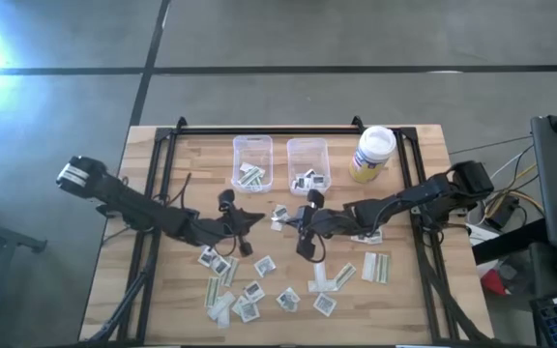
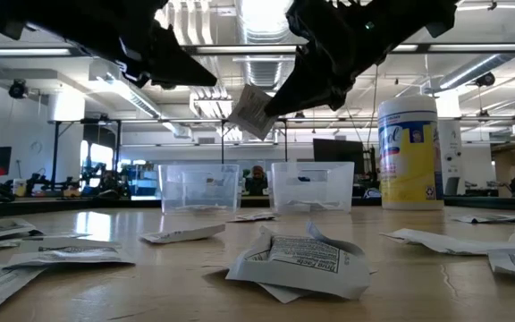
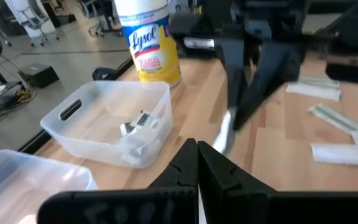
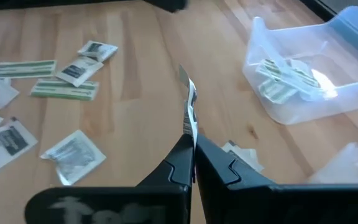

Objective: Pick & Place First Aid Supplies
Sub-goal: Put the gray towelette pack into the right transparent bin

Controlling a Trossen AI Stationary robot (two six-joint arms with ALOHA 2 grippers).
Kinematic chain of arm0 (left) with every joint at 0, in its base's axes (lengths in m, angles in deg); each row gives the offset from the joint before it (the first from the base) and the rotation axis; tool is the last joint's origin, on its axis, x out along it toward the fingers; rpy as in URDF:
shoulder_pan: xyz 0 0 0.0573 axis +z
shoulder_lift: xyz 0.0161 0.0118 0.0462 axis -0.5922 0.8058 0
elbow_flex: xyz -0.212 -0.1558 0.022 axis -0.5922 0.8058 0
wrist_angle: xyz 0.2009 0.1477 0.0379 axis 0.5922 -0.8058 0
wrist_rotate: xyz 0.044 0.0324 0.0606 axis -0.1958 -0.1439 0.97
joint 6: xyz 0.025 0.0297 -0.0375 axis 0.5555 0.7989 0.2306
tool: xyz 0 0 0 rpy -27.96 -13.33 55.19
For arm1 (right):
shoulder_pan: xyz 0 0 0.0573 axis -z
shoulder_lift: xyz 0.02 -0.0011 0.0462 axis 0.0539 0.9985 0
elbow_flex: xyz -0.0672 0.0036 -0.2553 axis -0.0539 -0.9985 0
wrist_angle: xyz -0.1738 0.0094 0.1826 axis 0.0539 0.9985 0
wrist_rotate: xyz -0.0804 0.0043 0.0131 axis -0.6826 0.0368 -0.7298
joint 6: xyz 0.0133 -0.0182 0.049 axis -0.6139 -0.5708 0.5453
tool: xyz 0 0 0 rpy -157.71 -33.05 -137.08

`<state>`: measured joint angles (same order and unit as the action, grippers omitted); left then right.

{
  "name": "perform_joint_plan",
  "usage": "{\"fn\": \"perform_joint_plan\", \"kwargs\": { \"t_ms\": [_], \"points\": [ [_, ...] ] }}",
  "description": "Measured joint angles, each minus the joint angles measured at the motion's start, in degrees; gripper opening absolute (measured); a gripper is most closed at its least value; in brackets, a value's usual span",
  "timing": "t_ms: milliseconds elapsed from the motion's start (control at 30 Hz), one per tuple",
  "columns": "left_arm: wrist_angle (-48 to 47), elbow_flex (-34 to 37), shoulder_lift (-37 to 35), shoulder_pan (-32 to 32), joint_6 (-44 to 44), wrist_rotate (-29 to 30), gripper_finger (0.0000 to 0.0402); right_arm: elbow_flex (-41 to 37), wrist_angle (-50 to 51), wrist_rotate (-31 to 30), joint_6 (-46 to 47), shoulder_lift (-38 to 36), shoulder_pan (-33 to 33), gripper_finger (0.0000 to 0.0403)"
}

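- Two dark grippers over the middle of the light wooden slatted table (image 1: 162, 290), just short of the pair of clear plastic rectangular bins (image 1: 252, 160)
- Right gripper (image 4: 191, 146) shut on one small square white paper packet with dark print (image 4: 189, 102), pinched by its edge and lifted clear of the wood; in the low view hanging tilted in the air, in front of the gap between the bins
- Left gripper (image 3: 197, 155) shut with nothing between the fingers, raised off the table, tip just on the near side of the left bin
- Inside each bin, a few packets already lying on the bottom: pale narrow strips in the left one, darker-printed squares in the right one (image 1: 308, 162)
- Most of the first aid supplies (image 1: 259, 285) scattered loose on the wood, well on the near side of the bins: square white packets mixed with long narrow pale strips, some overlapping
- A small group of long strips (image 1: 375, 268) off to the right of that scatter, further from the bins
- White-lidded yellow wipes canister (image 1: 372, 155) upright just beside the right bin, on its right
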<state>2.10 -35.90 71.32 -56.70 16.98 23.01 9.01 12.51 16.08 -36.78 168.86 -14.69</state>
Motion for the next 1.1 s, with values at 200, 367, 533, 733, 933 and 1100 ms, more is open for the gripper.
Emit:
{"fn": "perform_joint_plan", "kwargs": {
  "t_ms": [200, 367, 533, 733, 933, 1100],
  "points": [
    [-5.5, 0.0, -4.2, -0.1, -2.7, -0.4, 0.0, 0.4, 5.8, -4.1, -1.3, -4.1, 1.9, 0.0008],
    [-6.8, 0.2, -6.2, -0.1, -3.0, -0.8, 0.0, 0.4, 7.7, -6.2, -3.0, -7.8, 4.3, 0.0008],
    [-7.3, 0.2, -6.4, -0.1, -3.0, -1.4, 0.0, 0.4, 8.1, -10.3, -5.4, -10.1, 7.1, 0.0008],
    [-7.8, 0.2, -6.3, -0.2, -3.0, -1.6, 0.0, 0.0, 10.4, -15.5, -2.1, -10.5, 11.0, 0.0008],
    [-8.3, 0.2, -6.3, -0.2, -3.0, -1.6, 0.0, -0.6, 10.8, -14.4, 2.4, -7.0, 14.6, 0.0008],
    [-9.3, 0.2, -6.3, -0.2, -3.0, -1.6, 0.0, -0.6, 10.8, -5.7, 4.6, -4.4, 18.1, 0.0008]
  ]
}}
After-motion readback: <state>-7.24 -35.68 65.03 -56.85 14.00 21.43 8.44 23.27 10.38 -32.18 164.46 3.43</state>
